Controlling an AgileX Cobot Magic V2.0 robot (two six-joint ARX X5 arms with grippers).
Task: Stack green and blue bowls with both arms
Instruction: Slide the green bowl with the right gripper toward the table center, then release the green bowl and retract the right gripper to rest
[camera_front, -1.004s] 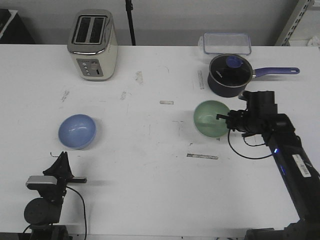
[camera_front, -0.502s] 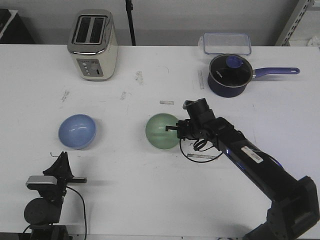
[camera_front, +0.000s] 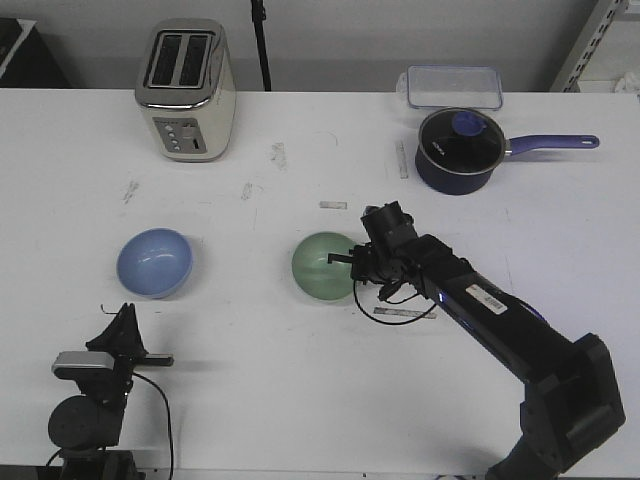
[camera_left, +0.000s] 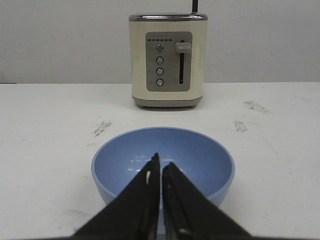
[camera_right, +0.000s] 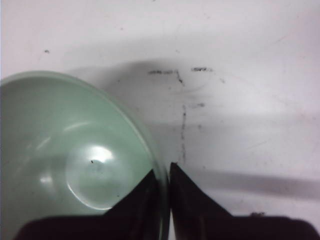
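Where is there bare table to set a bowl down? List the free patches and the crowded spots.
Free: the stretch between the blue bowl and the green bowl; the middle between the toaster and the saucepan. Crowded: the far right corner, saucepan beside the clear container, and around the right gripper.

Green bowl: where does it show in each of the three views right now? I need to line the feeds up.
Front view: green bowl near table centre, right gripper clamped on its right rim.
Left wrist view: not in it; only the blue bowl and toaster show.
Right wrist view: fills the left side, rim pinched between the fingers.
Shared landmark: the right gripper on the rim, seen in the front and right wrist views.
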